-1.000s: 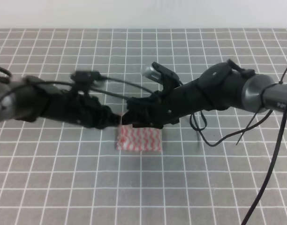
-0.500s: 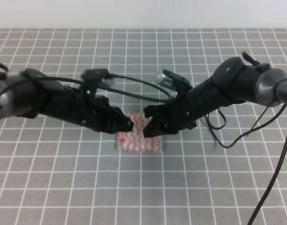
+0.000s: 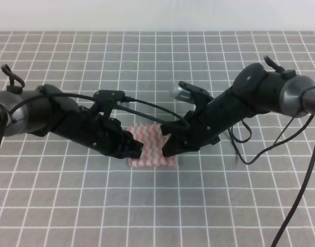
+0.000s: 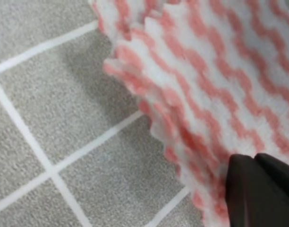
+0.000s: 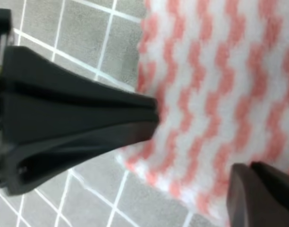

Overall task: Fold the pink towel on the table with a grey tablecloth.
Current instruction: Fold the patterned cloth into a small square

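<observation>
Two black robot arms meet low over the pink towel [image 3: 153, 146], which lies mid-table on the table with a grey tablecloth [image 3: 240, 206]; the left gripper [image 3: 134, 149] sits at its left edge, the right gripper [image 3: 169, 146] at its right, seemingly to pinch opposite edges for a fold; whether either claw has closed on cloth, I cannot tell.

My two arms crowd the towel [image 3: 153, 148] from left and right; open tablecloth [image 3: 162, 206] lies near, far and beyond both sides of it.
</observation>
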